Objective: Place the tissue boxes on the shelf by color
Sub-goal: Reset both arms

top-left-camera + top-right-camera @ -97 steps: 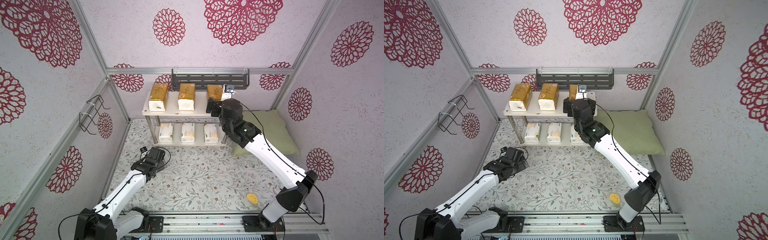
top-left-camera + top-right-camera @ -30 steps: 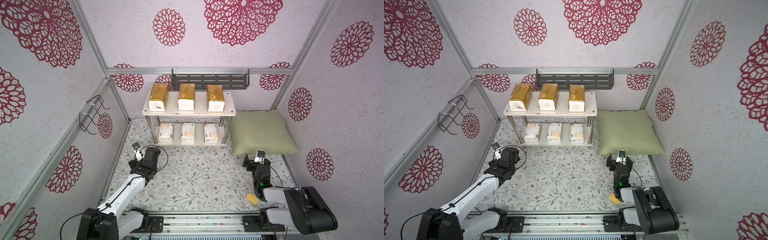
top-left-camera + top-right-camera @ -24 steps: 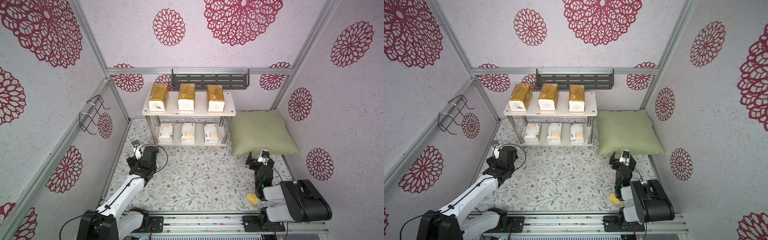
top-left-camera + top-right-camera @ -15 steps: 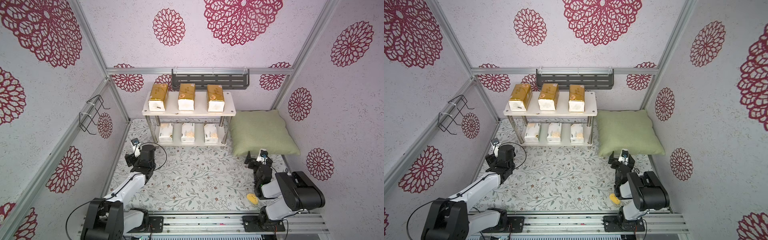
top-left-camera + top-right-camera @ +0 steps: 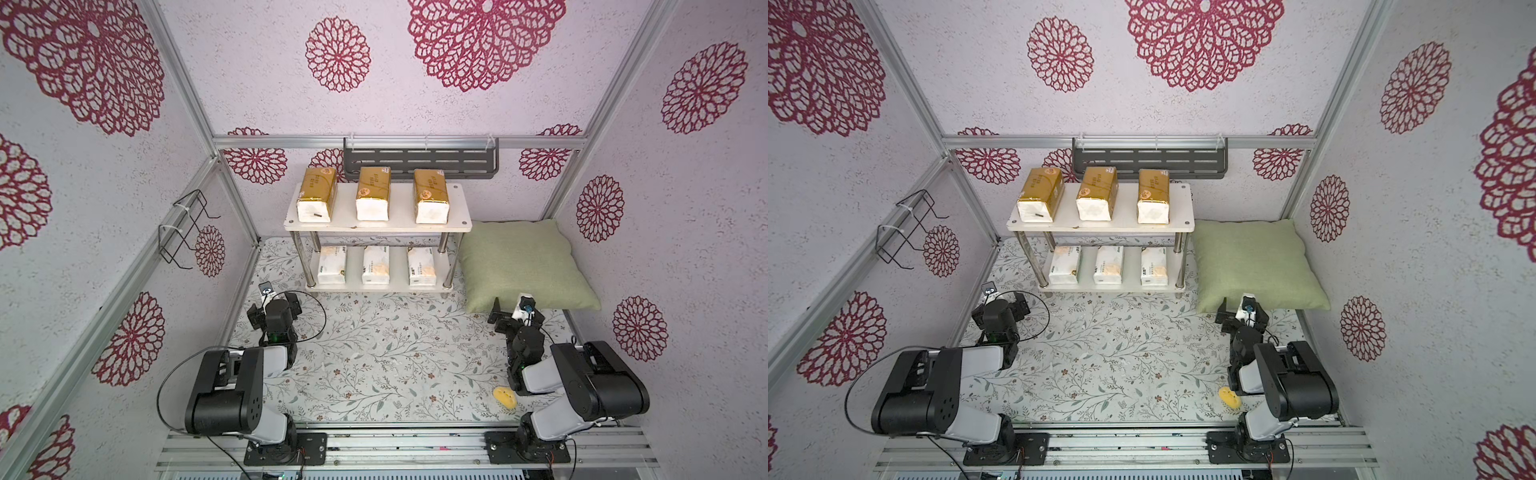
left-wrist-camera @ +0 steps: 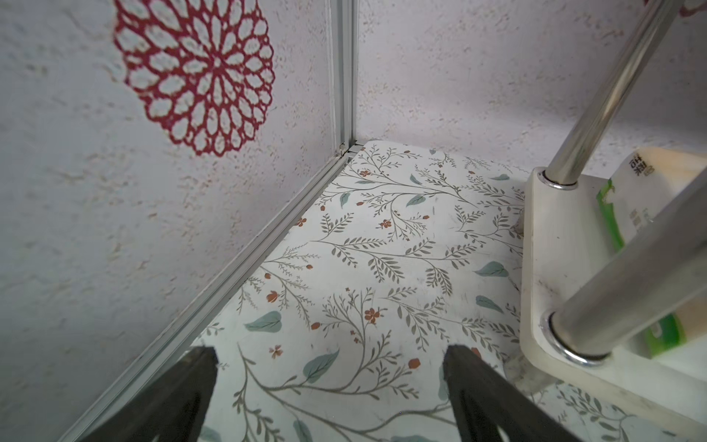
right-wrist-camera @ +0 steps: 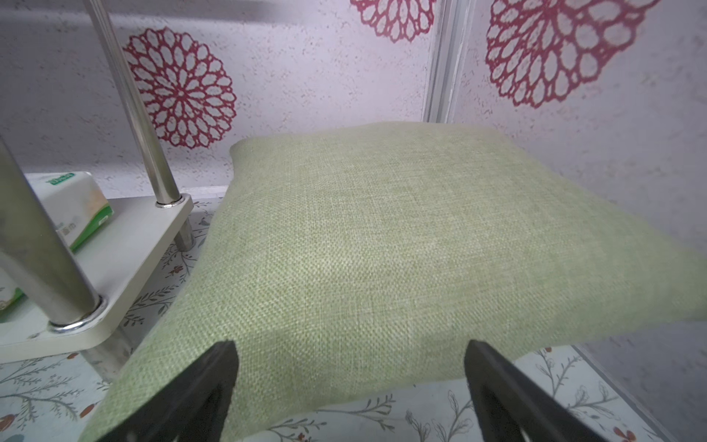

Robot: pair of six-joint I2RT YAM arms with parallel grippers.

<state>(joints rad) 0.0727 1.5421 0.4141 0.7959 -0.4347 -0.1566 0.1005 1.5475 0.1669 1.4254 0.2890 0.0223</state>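
Jaws on the left gripper and right gripper stand spread and empty, low over the floor mat. Task appears complete: three gold tissue boxes sit on the top board of the shelf, three white tissue boxes on its lower board; none remains elsewhere.

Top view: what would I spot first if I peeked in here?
Probably the three shiny gold boxes in a row on the top board of the shelf, with three white boxes on the bottom board below them. After that, the big green pillow lying beside the shelf, and the huge red flowers printed on the walls.
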